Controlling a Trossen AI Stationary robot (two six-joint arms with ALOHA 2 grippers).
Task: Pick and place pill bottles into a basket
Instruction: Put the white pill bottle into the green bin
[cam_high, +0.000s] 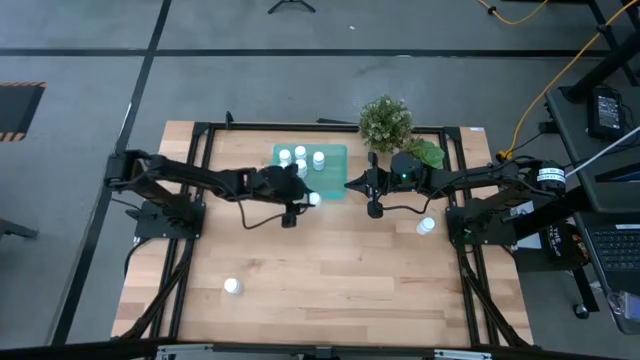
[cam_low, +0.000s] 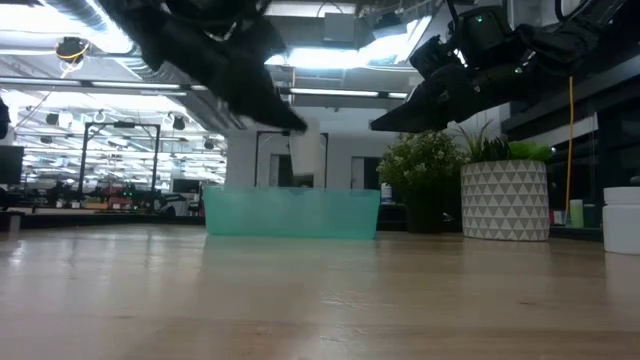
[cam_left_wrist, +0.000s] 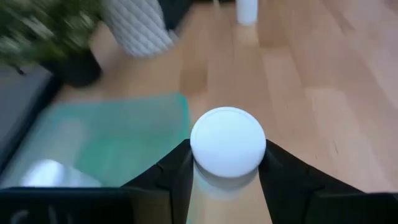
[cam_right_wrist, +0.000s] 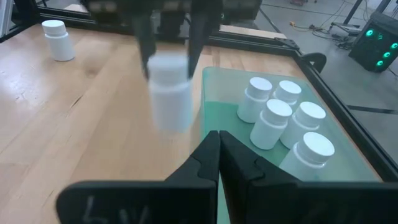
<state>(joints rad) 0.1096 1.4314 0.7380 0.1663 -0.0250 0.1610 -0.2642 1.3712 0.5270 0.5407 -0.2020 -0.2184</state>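
The teal basket (cam_high: 332, 156) lies at the table's far middle with several white pill bottles (cam_right_wrist: 273, 121) standing in it. My left gripper (cam_high: 306, 196) is shut on one more white bottle (cam_right_wrist: 169, 93), held in the air at the middle of the basket's near edge; the bottle also shows in the low view (cam_low: 305, 150), above the basket's wall (cam_low: 292, 212). My right gripper (cam_high: 352, 184) is shut and empty just right of the basket, level with that bottle. Loose bottles stand on the table at the near left (cam_high: 232, 287) and at the right (cam_high: 426, 226). My left gripper pinches the bottle's cap (cam_left_wrist: 202, 158) between its two fingers (cam_right_wrist: 147, 46), one on each side. The fingers come from above, slanting down. The bottle hangs upright below them, lifted clear of the table and of the basket.
A white patterned pot with a green plant (cam_low: 505, 200) and a second bushy plant (cam_high: 386, 120) stand at the far right, behind my right gripper. The black frame rails (cam_high: 200, 180) run along the table's sides. Bare wood spreads over the near half (cam_high: 330, 270).
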